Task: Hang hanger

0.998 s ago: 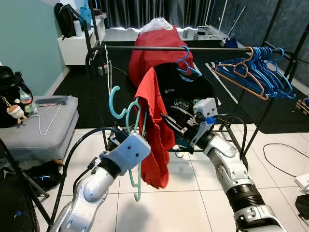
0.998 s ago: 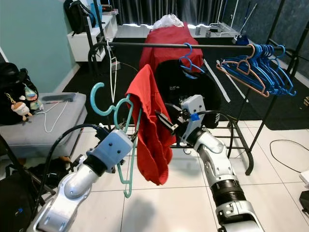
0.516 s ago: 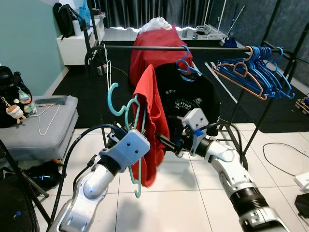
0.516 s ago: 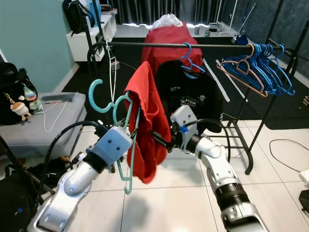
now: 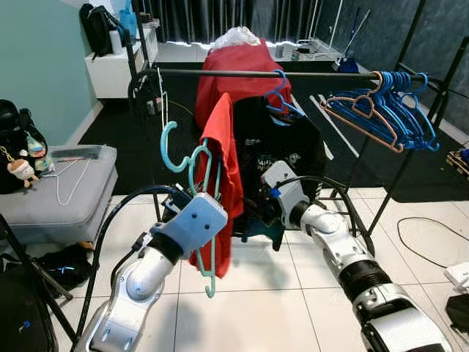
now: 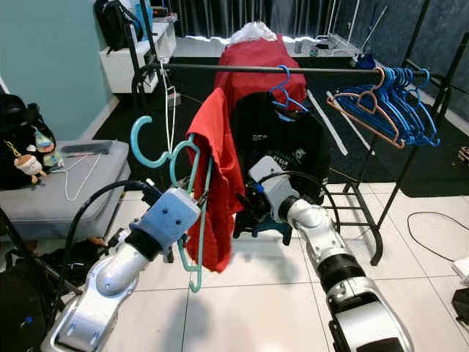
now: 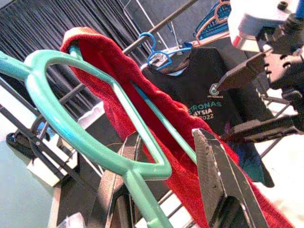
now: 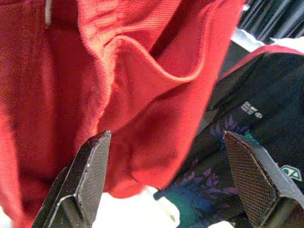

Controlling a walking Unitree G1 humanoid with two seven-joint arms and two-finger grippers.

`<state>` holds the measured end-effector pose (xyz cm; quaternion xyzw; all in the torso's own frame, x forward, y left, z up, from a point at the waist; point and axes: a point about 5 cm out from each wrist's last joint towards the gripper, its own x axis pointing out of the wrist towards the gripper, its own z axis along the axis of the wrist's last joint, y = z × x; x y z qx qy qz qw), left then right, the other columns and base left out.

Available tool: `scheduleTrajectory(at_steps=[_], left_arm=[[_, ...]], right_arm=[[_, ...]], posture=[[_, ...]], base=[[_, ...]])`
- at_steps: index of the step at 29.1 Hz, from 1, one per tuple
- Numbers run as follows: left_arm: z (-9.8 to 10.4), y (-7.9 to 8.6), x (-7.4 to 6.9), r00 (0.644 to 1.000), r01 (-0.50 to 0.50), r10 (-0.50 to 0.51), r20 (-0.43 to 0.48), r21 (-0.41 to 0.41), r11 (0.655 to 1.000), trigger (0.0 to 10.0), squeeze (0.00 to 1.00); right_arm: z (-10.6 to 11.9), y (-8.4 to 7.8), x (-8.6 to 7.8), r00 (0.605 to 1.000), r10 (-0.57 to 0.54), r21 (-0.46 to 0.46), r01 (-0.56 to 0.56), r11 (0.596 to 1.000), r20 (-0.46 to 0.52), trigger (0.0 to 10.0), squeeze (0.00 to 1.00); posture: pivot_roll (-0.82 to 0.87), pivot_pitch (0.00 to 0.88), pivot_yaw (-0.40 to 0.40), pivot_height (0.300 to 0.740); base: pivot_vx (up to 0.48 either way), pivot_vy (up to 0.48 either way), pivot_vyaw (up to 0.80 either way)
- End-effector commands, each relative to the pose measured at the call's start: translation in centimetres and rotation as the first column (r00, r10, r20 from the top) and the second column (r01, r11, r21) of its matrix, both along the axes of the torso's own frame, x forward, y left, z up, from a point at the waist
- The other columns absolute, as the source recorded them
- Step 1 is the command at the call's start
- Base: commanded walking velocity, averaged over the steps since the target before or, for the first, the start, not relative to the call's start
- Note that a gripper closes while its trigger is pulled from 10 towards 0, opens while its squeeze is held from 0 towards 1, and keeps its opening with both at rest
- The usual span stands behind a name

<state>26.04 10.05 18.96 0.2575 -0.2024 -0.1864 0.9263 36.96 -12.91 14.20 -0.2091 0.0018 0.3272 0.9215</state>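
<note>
Nearest the camera, the left gripper holds the teal hanger sideways by its frame, jaws clenched on the plastic just below the hook; the left wrist view shows one black finger on each side of the frame. A red garment is draped over one shoulder of the hanger and hangs down past the gripper. It sits unevenly, bunched to one side.

Just behind, the right gripper is pressed up to the lower folds of the red garment. Its jaws stand wide apart, released, with red cloth between and in front of them in the right wrist view but nothing grasped.

Beyond both, the clothes rail crosses the scene, carrying a black T-shirt on a blue hanger and a cluster of empty blue hangers at the right end; a second red cloth is behind the bar. The teal hanger is well short of the rail and below it.

Risks noted:
- The lopsided garment could slide off the hanger when it is lifted or tilted.
- If the right jaws close on cloth and pull, the garment may be dragged off, or the hanger twisted in the left grip.
- The hook could snag the blue hanger or the black T-shirt.
- The hook may miss the bar from below.
</note>
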Motion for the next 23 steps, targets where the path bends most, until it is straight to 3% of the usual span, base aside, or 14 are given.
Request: scheduleTrajectory(at_steps=[1, 3, 6, 9, 12, 16, 21, 22, 23], left_arm=[[1.1, -0.3, -0.1, 0.999, 0.012, -0.011, 0.049, -0.021, 1.0, 10.0, 0.0], [1.1, -0.3, -0.1, 0.999, 0.012, -0.011, 0.049, -0.021, 1.0, 10.0, 0.0], [1.2, -0.6, -0.1, 0.999, 0.02, -0.019, 0.048, -0.024, 1.0, 10.0, 0.0], [1.2, -0.7, -0.2, 0.999, 0.028, -0.027, 0.047, -0.024, 0.999, 10.0, 0.0], [1.2, -0.8, -0.2, 0.998, 0.038, -0.036, 0.047, -0.025, 0.999, 10.0, 0.0], [1.2, -1.2, -0.8, 0.996, 0.082, -0.081, 0.035, -0.032, 0.996, 10.0, 0.0], [1.2, -1.3, -1.0, 0.996, 0.087, -0.086, 0.032, -0.033, 0.996, 10.0, 0.0], [1.2, -1.3, -1.1, 0.996, 0.086, -0.085, 0.032, -0.035, 0.996, 10.0, 0.0], [1.2, -1.3, -1.1, 0.996, 0.086, -0.085, 0.032, -0.035, 0.996, 10.0, 0.0]], right_arm=[[0.1, 1.2, -0.3, 0.995, 0.098, 0.032, -0.097, 0.995, -0.01, 10.0, 0.0], [0.1, 1.2, -0.3, 0.995, 0.098, 0.032, -0.097, 0.995, -0.01, 10.0, 0.0], [-0.1, 2.2, -0.9, 0.978, 0.206, 0.103, -0.202, 0.974, -0.033, 10.0, 0.0], [-0.1, 2.2, -1.0, 0.976, 0.214, 0.112, -0.209, 0.971, -0.031, 10.0, 0.0], [-0.1, 2.1, -0.9, 0.981, 0.192, 0.106, -0.189, 0.976, -0.022, 10.0, 0.0], [0.5, 1.5, 0.0, 0.998, 0.052, 0.063, -0.055, 0.997, 0.044, 10.0, 0.0], [1.0, 1.1, 0.5, 0.996, -0.008, 0.056, 0.003, 0.998, 0.087, 10.0, 0.0], [1.4, 0.9, 0.7, 0.993, -0.033, 0.058, 0.026, 0.998, 0.111, 7.5, 0.0], [1.4, 0.9, 0.7, 0.993, -0.033, 0.058, 0.026, 0.998, 0.111, 7.5, 0.0]], posture=[[0.04, 0.0, -0.037, 0.74], [0.04, 0.0, -0.037, 0.74], [0.04, 0.0, -0.031, 0.74], [0.04, 0.0, -0.026, 0.74], [0.04, 0.0, -0.025, 0.74], [0.05, 0.0, -0.026, 0.74], [0.05, 0.0, -0.03, 0.74], [0.06, 0.0, -0.034, 0.74], [0.06, 0.0, -0.034, 0.74]], base=[[0.0, 0.0, 0.0], [0.0, 0.0, 0.0], [0.0, 0.0, 0.0], [0.0, 0.0, 0.0], [0.0, 0.0, 0.0], [0.0, 0.0, 0.0], [0.0, 0.0, 0.0], [0.0, 0.0, 0.0], [0.0, 0.0, 0.0]])
